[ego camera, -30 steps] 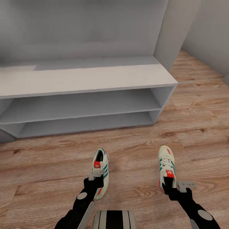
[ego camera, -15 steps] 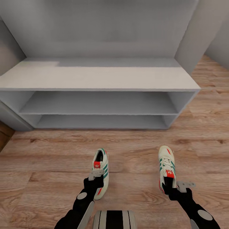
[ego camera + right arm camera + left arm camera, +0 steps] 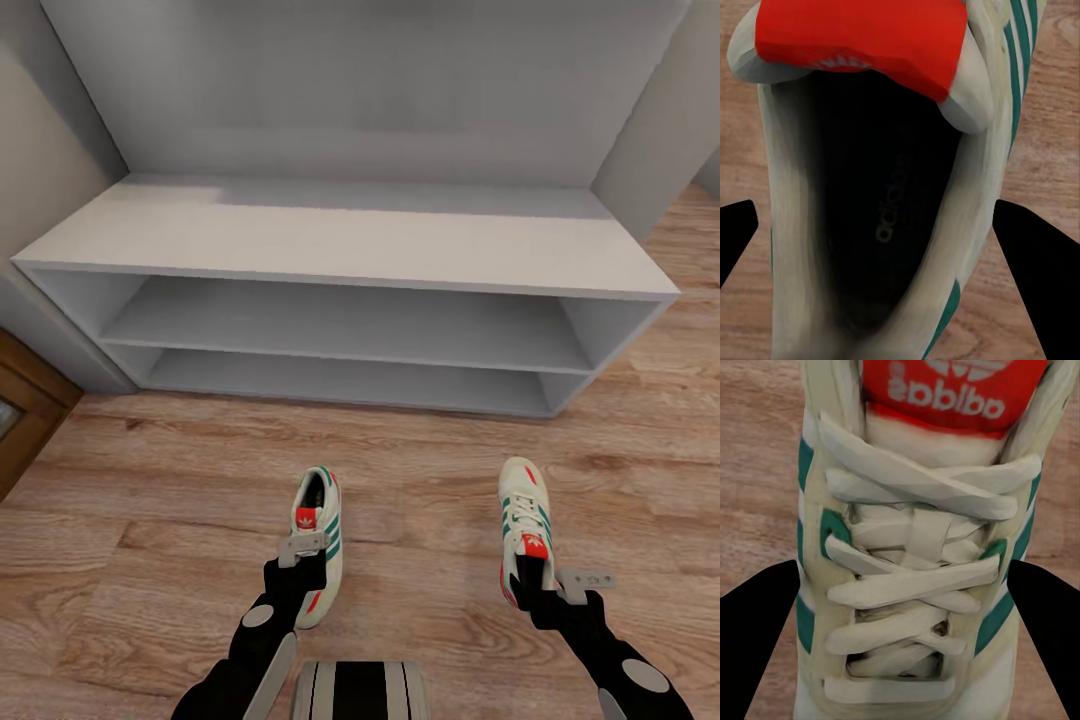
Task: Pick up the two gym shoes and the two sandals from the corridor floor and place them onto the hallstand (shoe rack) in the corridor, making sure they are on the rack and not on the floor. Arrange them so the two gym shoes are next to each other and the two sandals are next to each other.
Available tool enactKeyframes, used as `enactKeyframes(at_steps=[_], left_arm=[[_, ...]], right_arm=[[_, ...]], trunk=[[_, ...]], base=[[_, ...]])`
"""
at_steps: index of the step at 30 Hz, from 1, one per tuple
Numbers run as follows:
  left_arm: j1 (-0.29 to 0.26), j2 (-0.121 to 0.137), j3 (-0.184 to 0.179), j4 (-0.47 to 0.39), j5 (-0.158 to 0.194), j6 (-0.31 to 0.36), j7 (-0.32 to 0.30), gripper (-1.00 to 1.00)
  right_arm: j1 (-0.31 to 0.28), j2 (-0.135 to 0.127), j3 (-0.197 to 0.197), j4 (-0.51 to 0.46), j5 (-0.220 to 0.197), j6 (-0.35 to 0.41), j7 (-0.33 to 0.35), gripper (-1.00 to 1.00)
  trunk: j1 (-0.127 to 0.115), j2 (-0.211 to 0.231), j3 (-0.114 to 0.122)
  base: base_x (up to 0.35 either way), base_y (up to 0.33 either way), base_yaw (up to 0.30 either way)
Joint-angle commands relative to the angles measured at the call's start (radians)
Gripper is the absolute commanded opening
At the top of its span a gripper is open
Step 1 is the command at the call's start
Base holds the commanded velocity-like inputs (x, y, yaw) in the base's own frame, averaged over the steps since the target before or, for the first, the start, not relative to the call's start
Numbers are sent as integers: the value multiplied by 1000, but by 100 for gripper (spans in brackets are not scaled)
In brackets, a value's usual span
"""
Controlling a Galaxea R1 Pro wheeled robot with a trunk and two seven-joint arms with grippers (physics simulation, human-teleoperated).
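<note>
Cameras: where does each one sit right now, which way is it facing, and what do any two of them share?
Head view: high on the robot, looking down over the hallstand, the floor, both arms.
Left wrist view: above the left gym shoe, facing its laces; dark fingers flank it.
Right wrist view: facing into the right gym shoe; fingers flank it.
Shared: head and each wrist view show the shoe in that gripper.

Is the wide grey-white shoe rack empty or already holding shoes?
Empty: the wide grey-white shoe rack has a bare top and both open shelves bare; both white green-striped sneakers are in the grippers.
</note>
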Motion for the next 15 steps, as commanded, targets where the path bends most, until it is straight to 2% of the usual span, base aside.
enactKeyframes(at_steps=[1, 8, 15], left_arm=[[0, 0, 0, 0, 0, 0, -1, -100], [0, -1, -2, 4, -2, -21, -2, -100], [0, -2, -3, 30, -2, -32, -3, -100]], right_arm=[[0, 0, 1, 0, 0, 0, 0, -100], [0, -1, 3, 4, 1, -31, 0, -100], [24, 0, 2, 14, 0, -68, -1, -100]], trunk=[[0, 0, 0], [0, 0, 0], [0, 0, 0]], base=[[0, 0, 31], [-18, -3, 16], [-216, -65, 4]])
